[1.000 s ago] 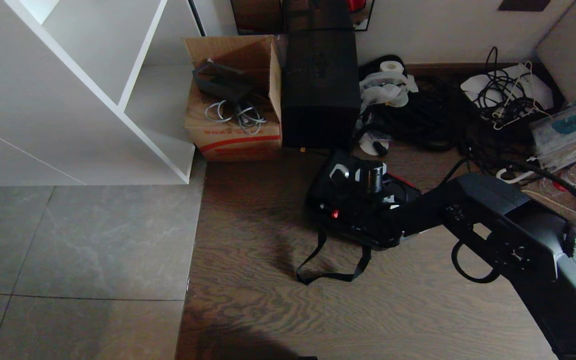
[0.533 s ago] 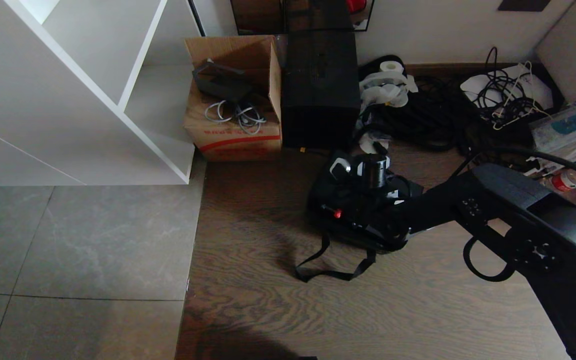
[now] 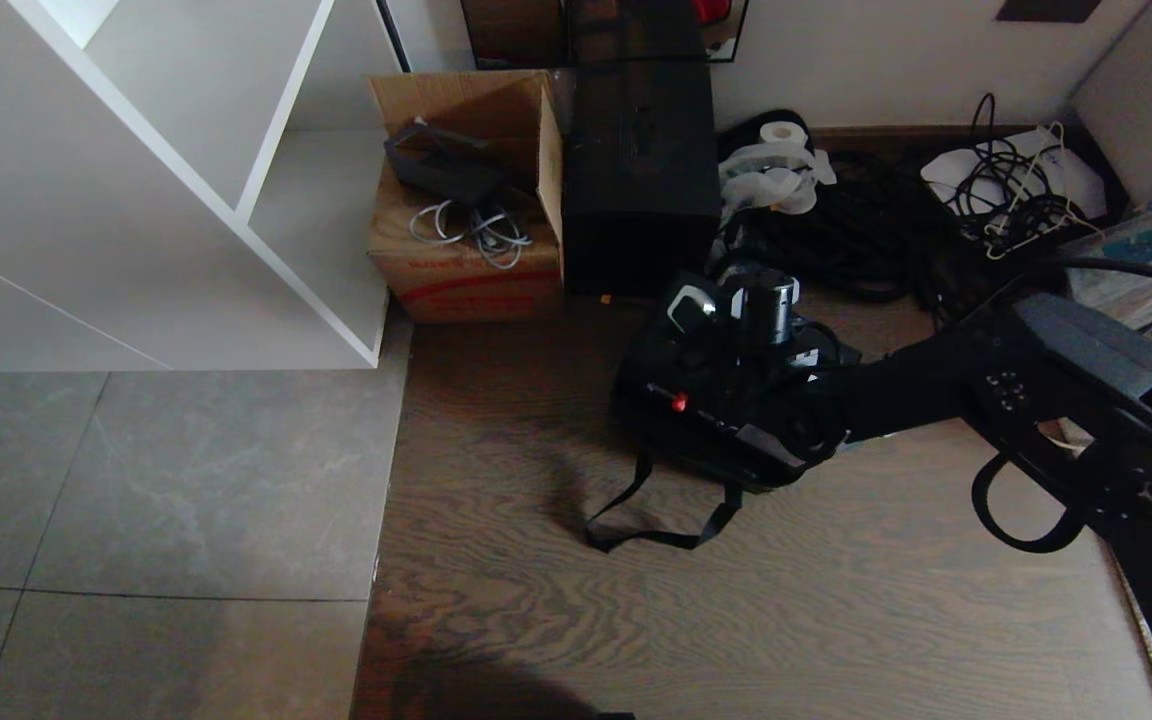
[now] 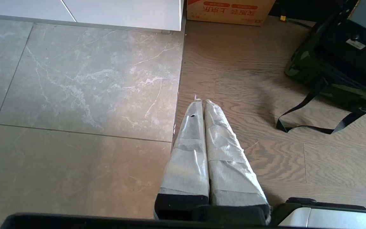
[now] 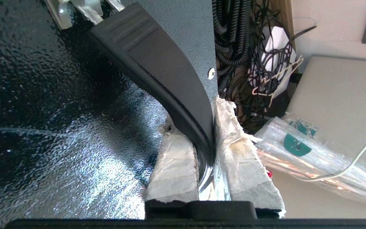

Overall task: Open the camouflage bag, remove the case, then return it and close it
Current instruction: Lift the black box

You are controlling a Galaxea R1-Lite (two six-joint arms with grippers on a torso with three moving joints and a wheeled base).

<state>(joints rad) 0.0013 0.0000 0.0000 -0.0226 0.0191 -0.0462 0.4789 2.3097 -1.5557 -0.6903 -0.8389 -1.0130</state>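
Lifting the case (image 3: 711, 400) by its handle (image 5: 157, 66) out of the camouflage bag (image 4: 326, 86) on the wooden floor (image 3: 786, 620).
It could have snagged the bag's rim or strap (image 3: 651, 510) and dragged it, or swung and slipped, since the right tool (image 5: 206, 149) was pinching only the handle's end between its taped fingers (image 5: 176, 165); the left tool (image 4: 202, 103), pressed together and empty, hung above the floor well apart.
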